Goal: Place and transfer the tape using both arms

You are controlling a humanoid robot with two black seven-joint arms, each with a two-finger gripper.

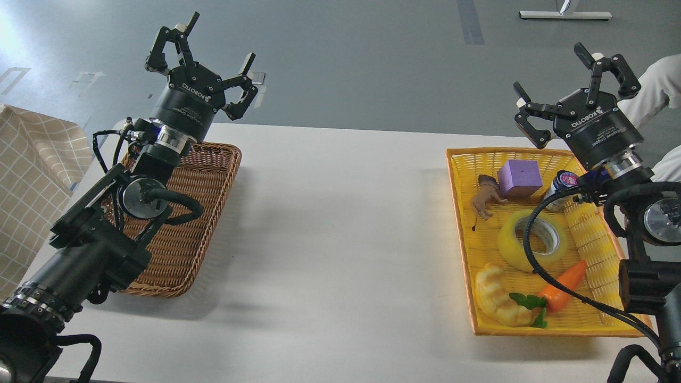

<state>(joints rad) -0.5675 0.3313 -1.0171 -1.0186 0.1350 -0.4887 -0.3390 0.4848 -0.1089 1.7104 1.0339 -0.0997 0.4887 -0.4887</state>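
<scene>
The tape, a translucent yellow roll with a white-grey core, lies in the yellow basket at the right, partly crossed by a black cable. My right gripper is open and empty, raised above the basket's far right corner, well above the tape. My left gripper is open and empty, raised over the far end of the brown wicker basket at the left.
The yellow basket also holds a purple block, a brown toy animal, a small can, a croissant toy and a toy carrot. A checked cloth lies at the far left. A white sleeve shows at the right edge.
</scene>
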